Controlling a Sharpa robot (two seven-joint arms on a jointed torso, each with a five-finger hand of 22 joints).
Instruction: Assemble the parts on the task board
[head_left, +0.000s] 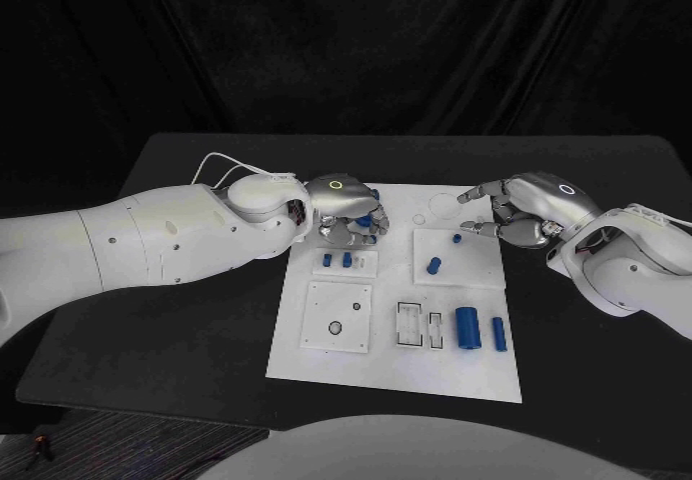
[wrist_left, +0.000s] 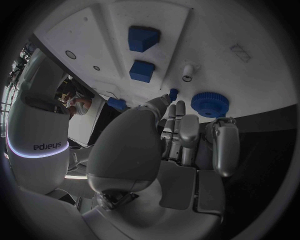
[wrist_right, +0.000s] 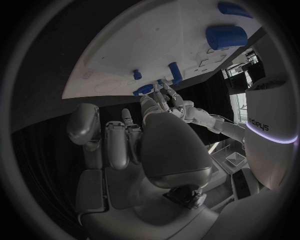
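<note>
The white task board (head_left: 397, 345) lies mid-table. My left hand (head_left: 342, 205) hovers over its far left corner, and its fingertips (wrist_left: 170, 106) pinch a small blue peg (wrist_left: 173, 93) beside a blue gear (wrist_left: 210, 103). My right hand (head_left: 526, 210) is at the far right corner, where its fingertips (wrist_right: 164, 91) hover empty above a raised white plate (head_left: 459, 270). Two short blue pegs (head_left: 336, 260) stand near the left hand. Two pegs stand on the right plate. A thick blue cylinder (head_left: 467, 327) and a thinner one (head_left: 499, 334) lie at the near right.
A white square plate with a hole (head_left: 336, 315) and two framed slots (head_left: 420, 325) sit on the board's near half. Two blue blocks (wrist_left: 143, 55) and a white peg (wrist_left: 187, 72) stand beyond the left fingers. Black table (head_left: 188, 340) surrounds the board.
</note>
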